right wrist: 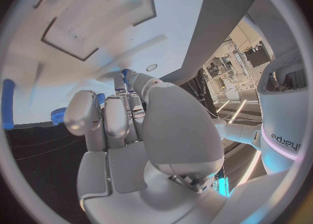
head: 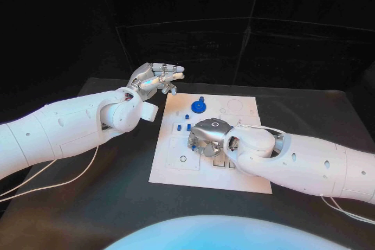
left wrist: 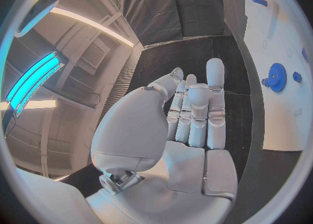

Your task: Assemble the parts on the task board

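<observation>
Task board point(head: 242, 177) lies under the right hand point(head: 205, 139), which hovers low over its middle, fingers curled down; can't tell if they pinch a part. Blue gear point(head: 198, 105) stands just beyond that hand, small blue pegs point(head: 179, 127) beside it. Left hand point(head: 156, 76) hangs off the board's far corner, fingers together, holding nothing, probably parked clear.

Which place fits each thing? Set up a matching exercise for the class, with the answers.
Things:
1. left silver hand
2. right silver hand
3. blue gear-shaped part
4. white task board

Places:
A. low over the board's middle
B. on the board's far half
C. raised beyond the board's far left corner
D. flat on the black table

Pairs: 1-C, 2-A, 3-B, 4-D
</observation>
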Robot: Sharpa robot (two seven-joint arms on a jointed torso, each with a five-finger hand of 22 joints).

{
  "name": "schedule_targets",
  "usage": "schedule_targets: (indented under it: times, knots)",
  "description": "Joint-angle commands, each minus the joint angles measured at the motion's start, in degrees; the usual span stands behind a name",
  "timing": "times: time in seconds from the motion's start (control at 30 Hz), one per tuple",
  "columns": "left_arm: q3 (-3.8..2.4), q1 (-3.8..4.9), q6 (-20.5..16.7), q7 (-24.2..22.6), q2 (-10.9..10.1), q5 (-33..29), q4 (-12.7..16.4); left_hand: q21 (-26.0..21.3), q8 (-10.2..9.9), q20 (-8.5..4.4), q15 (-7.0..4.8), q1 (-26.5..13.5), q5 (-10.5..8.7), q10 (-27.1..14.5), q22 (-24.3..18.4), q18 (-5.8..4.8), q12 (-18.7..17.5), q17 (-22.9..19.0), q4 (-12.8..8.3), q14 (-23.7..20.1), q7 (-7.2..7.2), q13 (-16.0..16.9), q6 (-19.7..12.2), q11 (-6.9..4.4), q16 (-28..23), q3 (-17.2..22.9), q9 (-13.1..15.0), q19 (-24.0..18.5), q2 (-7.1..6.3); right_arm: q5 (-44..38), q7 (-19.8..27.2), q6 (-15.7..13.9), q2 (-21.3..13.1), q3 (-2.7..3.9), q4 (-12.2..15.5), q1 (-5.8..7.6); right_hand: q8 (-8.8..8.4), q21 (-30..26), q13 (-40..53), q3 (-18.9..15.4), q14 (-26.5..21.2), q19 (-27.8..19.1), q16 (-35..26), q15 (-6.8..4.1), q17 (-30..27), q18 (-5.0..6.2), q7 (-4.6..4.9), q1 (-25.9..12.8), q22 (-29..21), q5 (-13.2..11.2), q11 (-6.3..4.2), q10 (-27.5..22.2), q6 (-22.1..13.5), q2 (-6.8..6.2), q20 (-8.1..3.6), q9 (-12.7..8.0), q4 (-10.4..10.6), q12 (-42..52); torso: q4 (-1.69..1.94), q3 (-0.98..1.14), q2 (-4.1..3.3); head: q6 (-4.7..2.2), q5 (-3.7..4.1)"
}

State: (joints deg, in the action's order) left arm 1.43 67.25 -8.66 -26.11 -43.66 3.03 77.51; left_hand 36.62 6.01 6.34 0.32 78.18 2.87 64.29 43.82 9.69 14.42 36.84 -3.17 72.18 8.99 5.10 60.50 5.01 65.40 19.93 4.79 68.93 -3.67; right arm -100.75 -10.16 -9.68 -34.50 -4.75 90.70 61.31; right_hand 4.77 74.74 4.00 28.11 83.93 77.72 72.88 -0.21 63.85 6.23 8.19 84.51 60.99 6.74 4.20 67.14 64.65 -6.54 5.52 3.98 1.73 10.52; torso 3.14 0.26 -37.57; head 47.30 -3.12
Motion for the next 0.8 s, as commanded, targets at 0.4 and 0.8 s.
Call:
schedule_targets:
  times: [0.4,0.8]
  knots:
    - [-0.05,0.09,1.0,0.1,0.0,-0.2,0.0,-0.4,0.3,-0.13,0.14,0.2,0.19,-0.4,-0.1,0.79,0.4,-0.3,-0.3,-0.5,0.22,0.1,0.0,0.14,-0.4,-0.1,0.0,-0.3,-0.01,-1.0,-1.3,1.3,-0.1,-0.19,-0.2,-0.03,-1.35,-2.3,-0.5,-1.1,0.8,-1.8,-2.2,1.14,-3.6,0.05,2.12,-4.8,-3.8,1.3,2.05,-5.5,-5.0,-2.18,1.03,-0.4,0.7,-3.1,-0.02,-0.01,0.01,0.09,0.12]
    - [-0.05,0.09,1.0,0.2,-0.2,-0.2,-0.1,-0.4,0.3,-0.13,0.14,0.2,0.19,-0.4,-0.1,0.79,0.4,-0.3,-0.3,-0.5,0.22,0.1,0.0,0.14,-0.4,-0.1,0.0,-0.3,-0.01,-0.2,-0.8,-5.7,-3.3,-0.18,3.1,-0.04,-1.16,-4.5,-0.2,-4.1,0.2,-3.2,-4.2,1.6,-6.5,0.73,2.38,-6.7,-7.1,1.4,2.59,-8.3,-8.4,-3.17,1.82,-0.2,1.2,-3.0,-0.11,0.02,0.03,-0.05,0.04]
